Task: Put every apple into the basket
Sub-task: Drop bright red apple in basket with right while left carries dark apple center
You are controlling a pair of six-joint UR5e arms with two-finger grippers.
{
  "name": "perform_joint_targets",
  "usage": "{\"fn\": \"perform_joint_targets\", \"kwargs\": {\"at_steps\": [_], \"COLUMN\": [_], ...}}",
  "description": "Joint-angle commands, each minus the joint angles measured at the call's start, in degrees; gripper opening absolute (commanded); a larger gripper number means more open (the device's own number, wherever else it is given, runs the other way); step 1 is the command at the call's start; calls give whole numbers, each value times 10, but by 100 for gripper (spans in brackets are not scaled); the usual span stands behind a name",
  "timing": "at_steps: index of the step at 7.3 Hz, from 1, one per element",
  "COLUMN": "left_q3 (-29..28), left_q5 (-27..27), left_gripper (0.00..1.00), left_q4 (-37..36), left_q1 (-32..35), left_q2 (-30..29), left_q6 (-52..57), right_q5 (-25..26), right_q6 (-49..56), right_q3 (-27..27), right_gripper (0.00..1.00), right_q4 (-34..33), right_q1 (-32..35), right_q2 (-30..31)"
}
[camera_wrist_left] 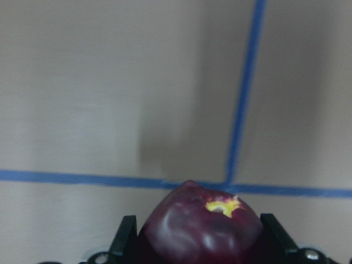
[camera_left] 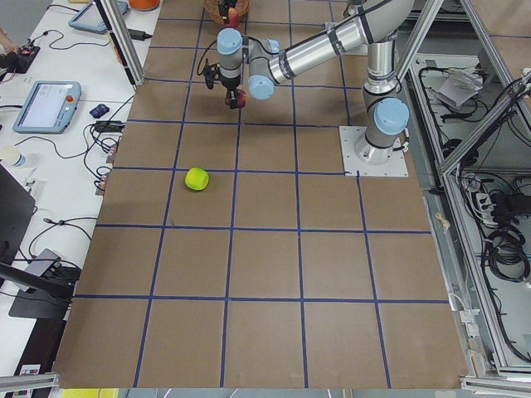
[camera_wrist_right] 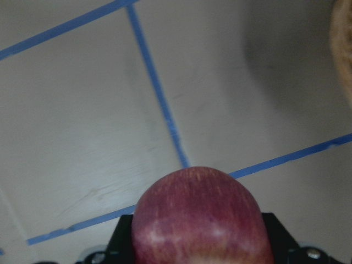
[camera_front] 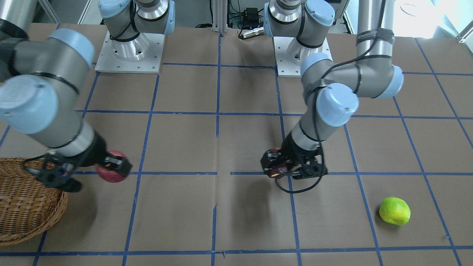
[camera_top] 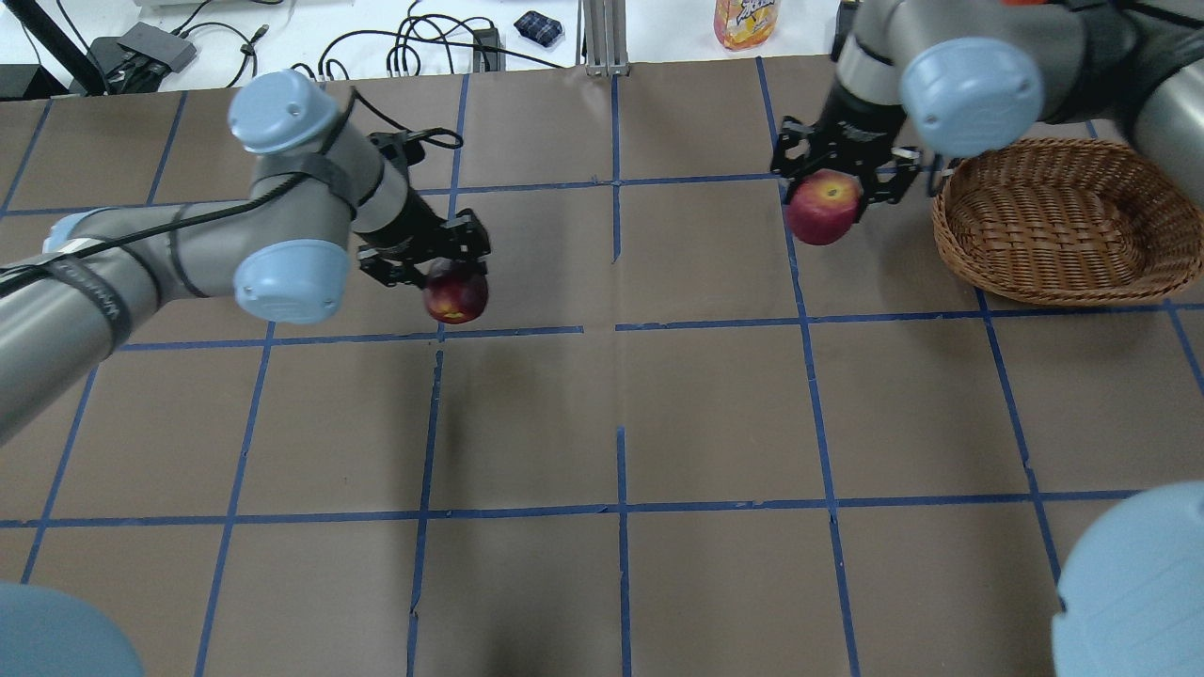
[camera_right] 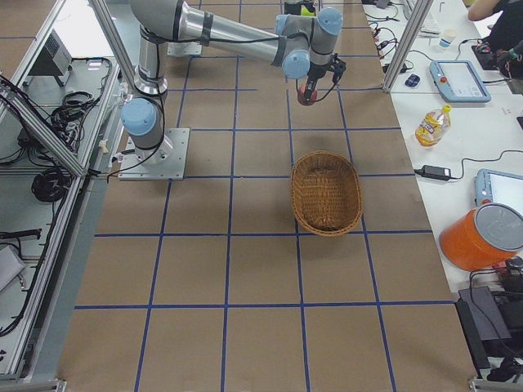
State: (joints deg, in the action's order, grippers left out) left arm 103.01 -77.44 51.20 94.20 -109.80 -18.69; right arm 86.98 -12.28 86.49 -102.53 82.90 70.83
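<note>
My left gripper [camera_top: 451, 275] is shut on the dark purple-maroon apple [camera_top: 457, 296] and holds it above the table at the left-middle; the left wrist view shows this apple [camera_wrist_left: 192, 231] between the fingers. My right gripper [camera_top: 830, 186] is shut on the red apple [camera_top: 824, 209], held above the table just left of the wicker basket [camera_top: 1053, 292]; the right wrist view shows this apple [camera_wrist_right: 198, 220]. The lime green apple [camera_front: 394, 211] lies alone on the table near the operators' edge, on my left side. The basket shows no apple inside.
Blue tape lines grid the brown table. An orange drink bottle [camera_top: 746, 19] and cables [camera_top: 414, 42] sit beyond the far edge. The arm bases [camera_front: 129, 51] stand at my edge of the table.
</note>
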Motion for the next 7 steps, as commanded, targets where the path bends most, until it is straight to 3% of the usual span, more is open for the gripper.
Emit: {"fn": "perform_joint_targets", "kwargs": {"at_steps": [1, 2, 3, 4, 5, 6, 7], "left_q3": [-35, -31, -33, -43, -46, -42, -44], "left_q5": [-42, -46, -47, -48, -66, -77, -84], "left_gripper": [0, 0, 22, 98, 100, 100, 100], "left_q4": [-23, -25, -25, -26, -19, 5, 110], "left_q1": [120, 140, 142, 140, 135, 88, 17], "left_q2": [-40, -59, -73, -69, -54, -34, 10], "left_q6": [-137, -180, -194, -218, -214, -198, -64], "right_q5": [41, 48, 65, 68, 75, 76, 77], "right_q6": [202, 278, 346, 407, 435, 437, 437], "right_q3": [-5, -8, -17, -21, -26, -28, -27], "right_gripper": [0, 0, 0, 0, 0, 0, 0], "right_q4": [-5, -34, -73, -129, -151, -170, -179], "right_q1": [-136, -173, -211, -240, -258, -259, -260], "right_q2": [2, -10, -37, -73, -102, -120, -132]}}
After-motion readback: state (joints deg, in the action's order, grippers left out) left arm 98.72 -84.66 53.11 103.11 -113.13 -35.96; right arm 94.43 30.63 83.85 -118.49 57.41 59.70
